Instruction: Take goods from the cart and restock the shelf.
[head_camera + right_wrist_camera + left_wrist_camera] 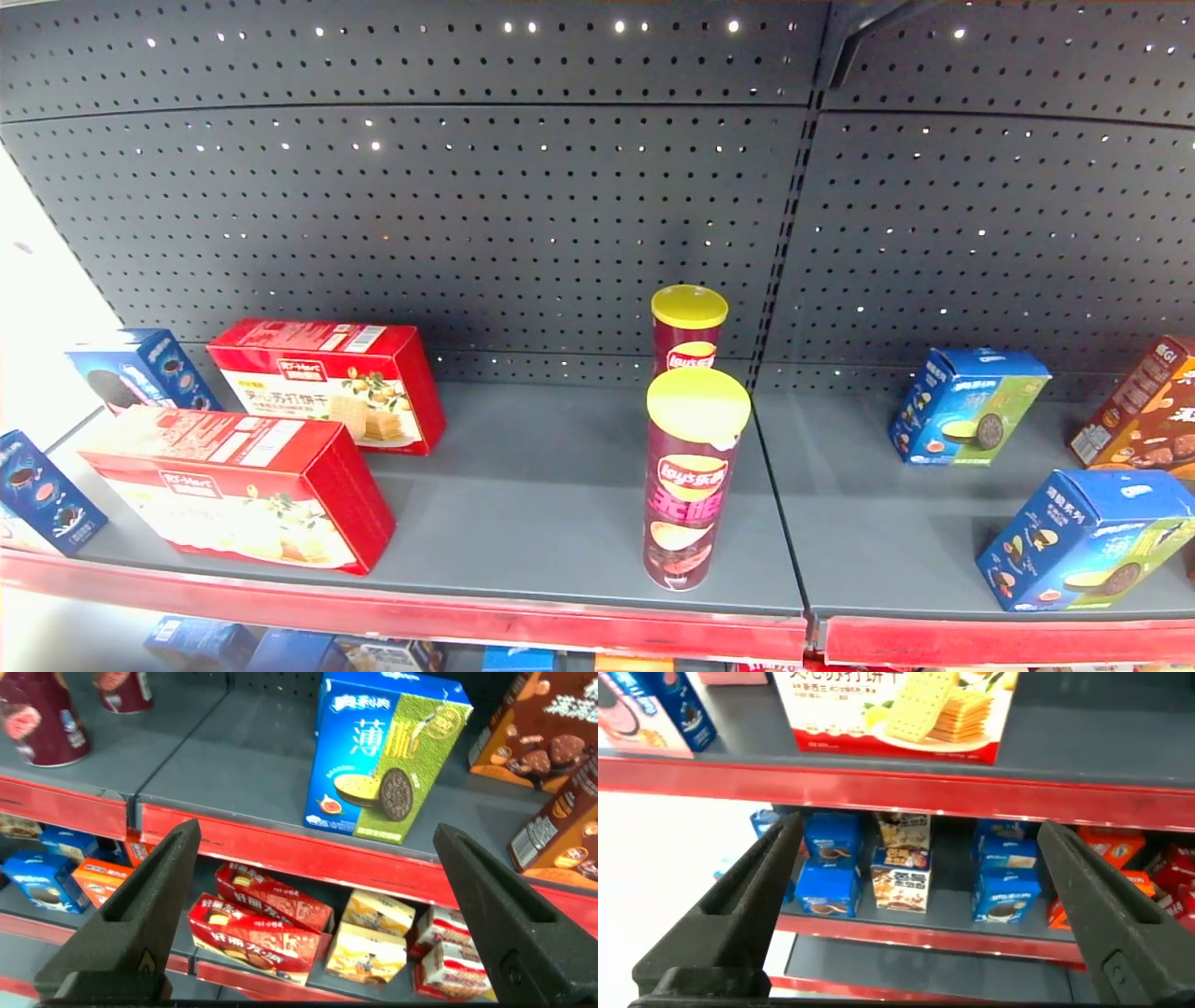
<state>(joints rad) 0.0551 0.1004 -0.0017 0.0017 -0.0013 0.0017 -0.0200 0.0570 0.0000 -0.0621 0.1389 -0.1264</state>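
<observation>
Shelf [560, 495] before both grippers [920, 821] [318, 829], fingers [738, 910] spread

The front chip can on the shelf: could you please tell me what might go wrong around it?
The front chip can stands tall near the red shelf edge; a nudge from incoming stock could tip it off. Falling backward, it might hit the rear chip can.

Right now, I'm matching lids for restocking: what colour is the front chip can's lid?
Yellow lid on a maroon can; head view shows it best.
</observation>
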